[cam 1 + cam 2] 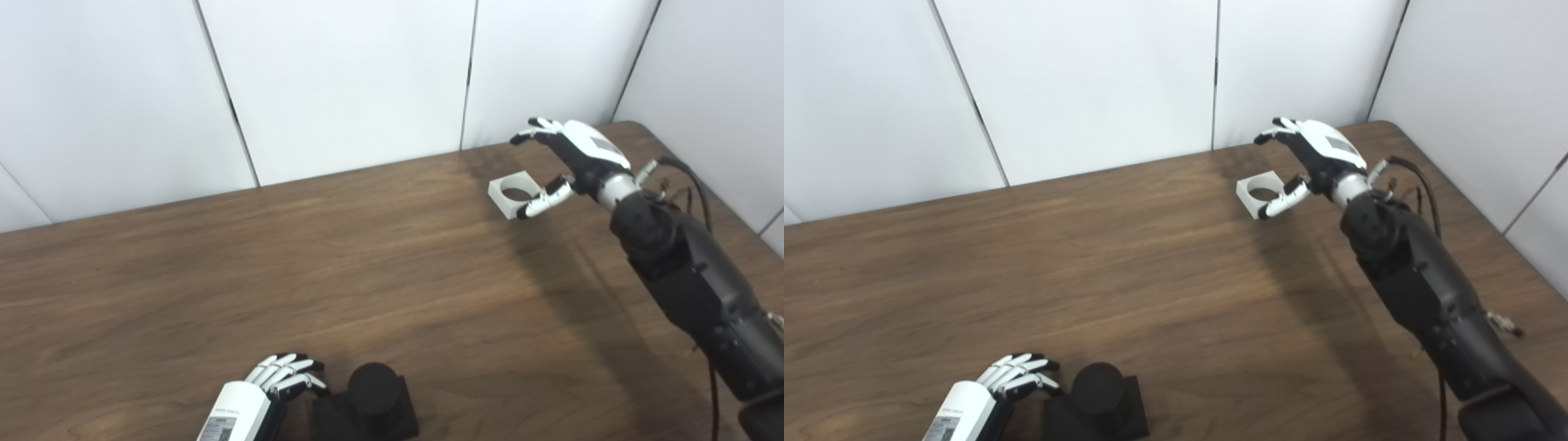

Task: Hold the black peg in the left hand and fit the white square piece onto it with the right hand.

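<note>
The wooden worktop (306, 263) filled the lower part of the frame. At the upper right the right robot hand (566, 162) hovered with fingers spread and empty, apparently poised to grasp the white square piece (513, 195) lying flat beside its thumb. At the bottom edge the left robot hand (278, 380), fingers apart, sat just beside the black peg (370, 401), likely to take hold.

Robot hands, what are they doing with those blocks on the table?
The robot is getting ready to put two pieces together. Its right hand is reaching out, fingers spread open, around the white square piece with a round hole, which lies far back on the wooden table. It has not grabbed it yet. Its left hand waits near the front edge, fingers loosely curled, right beside the black peg but not holding it.
</note>
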Tool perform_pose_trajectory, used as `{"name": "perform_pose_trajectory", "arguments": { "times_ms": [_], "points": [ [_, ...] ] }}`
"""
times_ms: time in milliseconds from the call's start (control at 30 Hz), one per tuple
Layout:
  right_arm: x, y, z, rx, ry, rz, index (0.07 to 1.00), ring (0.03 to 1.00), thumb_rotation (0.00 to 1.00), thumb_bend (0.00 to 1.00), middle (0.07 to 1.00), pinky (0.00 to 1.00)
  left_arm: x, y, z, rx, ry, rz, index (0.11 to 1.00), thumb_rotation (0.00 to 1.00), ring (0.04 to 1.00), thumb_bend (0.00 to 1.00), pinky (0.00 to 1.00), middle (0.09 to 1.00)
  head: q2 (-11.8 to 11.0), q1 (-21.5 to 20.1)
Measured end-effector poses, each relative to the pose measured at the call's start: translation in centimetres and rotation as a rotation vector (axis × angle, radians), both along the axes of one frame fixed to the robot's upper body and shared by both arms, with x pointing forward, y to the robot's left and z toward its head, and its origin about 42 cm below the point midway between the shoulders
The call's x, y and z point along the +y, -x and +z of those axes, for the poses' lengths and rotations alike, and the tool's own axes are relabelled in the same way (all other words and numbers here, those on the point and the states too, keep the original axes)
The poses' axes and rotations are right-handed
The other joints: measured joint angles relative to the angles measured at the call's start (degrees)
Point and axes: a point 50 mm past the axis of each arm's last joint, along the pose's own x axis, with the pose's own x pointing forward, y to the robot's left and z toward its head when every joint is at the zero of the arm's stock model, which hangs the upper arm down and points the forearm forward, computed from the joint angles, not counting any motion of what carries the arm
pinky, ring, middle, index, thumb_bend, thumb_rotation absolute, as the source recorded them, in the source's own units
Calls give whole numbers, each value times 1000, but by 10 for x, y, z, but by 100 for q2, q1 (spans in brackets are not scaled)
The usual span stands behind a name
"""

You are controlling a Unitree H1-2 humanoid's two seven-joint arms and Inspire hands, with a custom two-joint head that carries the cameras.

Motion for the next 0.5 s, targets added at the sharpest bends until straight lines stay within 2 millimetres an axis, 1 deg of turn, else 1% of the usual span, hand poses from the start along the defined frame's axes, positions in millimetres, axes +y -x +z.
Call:
{"name": "perform_pose_trajectory", "arguments": {
  "times_ms": [100,133,200,300,400,500],
  "points": [
    [2,-15,-2,75,86,11,851,1000,114,904,1000,1000,1,1,-1,5,5,2,492,57,853,508,875,789,0,-26],
    [3,-18,-1,90,109,16,847,1000,99,921,1000,1000,1,1,-1,6,7,2,492,57,854,508,877,789,0,-26],
    [4,-25,1,108,165,22,853,1000,122,924,1000,1000,1,2,-1,7,9,3,492,58,855,508,878,789,0,-26],
    [2,-39,3,153,255,29,839,1000,127,943,1000,1000,1,2,-1,7,9,5,492,59,853,507,877,788,18,-9],
    [0,-48,4,214,330,46,834,1000,137,950,1000,1000,2,3,-1,6,11,8,492,60,848,507,875,785,35,0],
    [1,-55,5,256,370,50,825,1000,120,953,1000,1000,2,3,-2,6,12,8,492,61,854,507,885,788,35,9]
  ]
}}
